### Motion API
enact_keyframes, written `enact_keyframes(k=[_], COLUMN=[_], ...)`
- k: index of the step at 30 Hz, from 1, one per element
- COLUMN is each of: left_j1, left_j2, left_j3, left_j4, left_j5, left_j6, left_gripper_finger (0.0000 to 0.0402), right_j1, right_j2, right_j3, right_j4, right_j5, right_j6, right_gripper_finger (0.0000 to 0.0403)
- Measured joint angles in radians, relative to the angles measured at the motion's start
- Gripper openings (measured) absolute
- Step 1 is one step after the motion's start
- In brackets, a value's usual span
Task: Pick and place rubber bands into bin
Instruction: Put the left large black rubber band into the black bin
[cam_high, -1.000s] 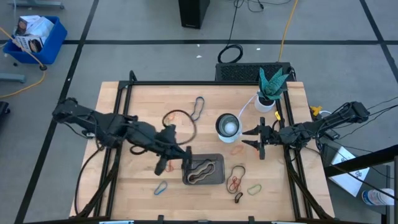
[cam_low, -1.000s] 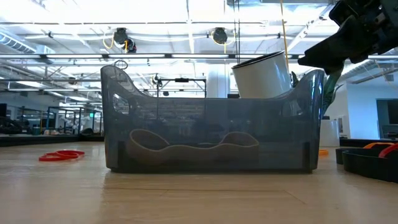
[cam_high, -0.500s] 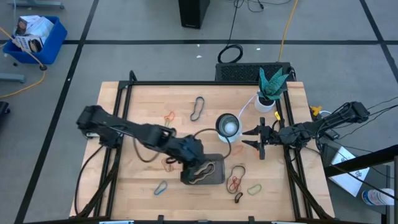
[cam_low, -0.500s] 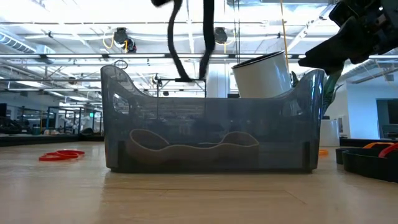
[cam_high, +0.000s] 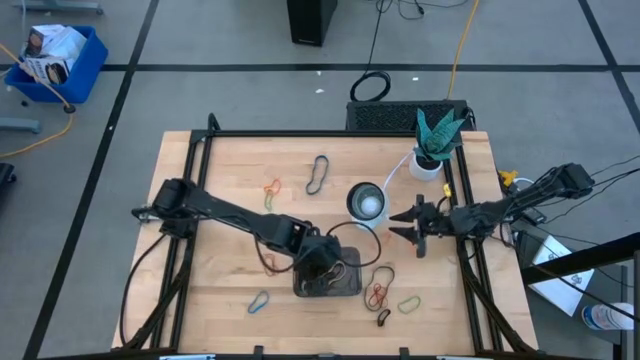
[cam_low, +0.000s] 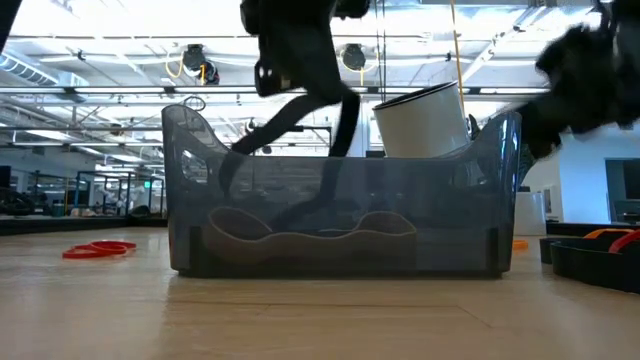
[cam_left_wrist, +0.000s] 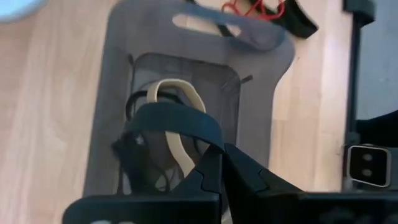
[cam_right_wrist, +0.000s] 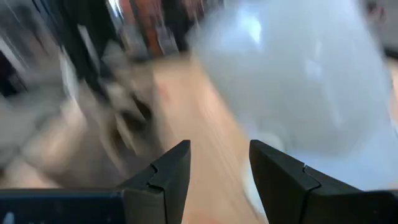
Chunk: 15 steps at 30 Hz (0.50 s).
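The bin (cam_high: 352, 290) sits near the table's front middle with a tan rubber band (cam_left_wrist: 177, 146) lying in it. My left gripper (cam_high: 322, 262) hangs over the bin, shut on a wide black rubber band (cam_left_wrist: 171, 118); in the low view the band's two strands (cam_low: 290, 115) run down behind the bin wall (cam_low: 340, 250). My right gripper (cam_high: 412, 225) stands open beside the white cup (cam_high: 366, 203), with nothing between its fingers (cam_right_wrist: 168, 171). Other rubber bands lie loose on the table: black (cam_high: 318, 173), orange (cam_high: 272, 188), red (cam_high: 378, 293), green (cam_high: 408, 303), blue (cam_high: 259, 301). My left gripper pinches the black band's upper part (cam_left_wrist: 208, 140) between its two shut fingers, which slant down from above and from the table's left. The band hangs below the fingers as an open loop, and its lower part is inside the bin.
A potted plant (cam_high: 430, 160) stands at the far right corner, behind the cup. More bands lie right of the bin (cam_high: 383, 275) and near the front edge (cam_high: 383, 317). A black frame (cam_high: 200, 200) runs along the table's sides.
My left gripper has moved toward the table's right edge and down, from left of the bin to over it, tipping more downward. The black band went with it and now hangs into the bin. My right gripper has sunk a little beside the cup.
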Motion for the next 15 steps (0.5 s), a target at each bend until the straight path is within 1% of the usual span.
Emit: enact_keyframes(k=[2, 4, 6, 8, 12, 15], left_j1=[0.0, 0.0, 0.0, 0.0, 0.0, 0.0], left_j2=[0.015, 0.028, 0.039, 0.043, 0.04, 0.041], left_j3=[0.0, 0.0, 0.0, 0.0, 0.0, 0.0], left_j4=[-0.003, -0.007, -0.009, -0.018, -0.011, -0.012], left_j5=[0.002, 0.002, 0.004, 0.005, -0.002, -0.003], left_j6=[-0.005, -0.018, -0.024, -0.023, -0.026, -0.026], left_gripper_finger=[0.0012, 0.0013, 0.0009, 0.0005, 0.0015, 0.0012], right_j1=[0.0, 0.0, 0.001, 0.001, 0.001, 0.001], right_j2=[-0.005, 0.005, -0.002, -0.001, -0.002, 0.0], right_j3=[0.001, 0.001, 0.005, 0.009, 0.008, 0.008], right_j4=[0.0, -0.006, 0.036, 0.034, 0.04, 0.038], right_j5=[-0.004, -0.05, -0.098, -0.104, -0.104, -0.104], right_j6=[0.007, -0.04, -0.082, -0.099, -0.102, -0.102], right_gripper_finger=[0.0158, 0.016, 0.0162, 0.0161, 0.0158, 0.0159])
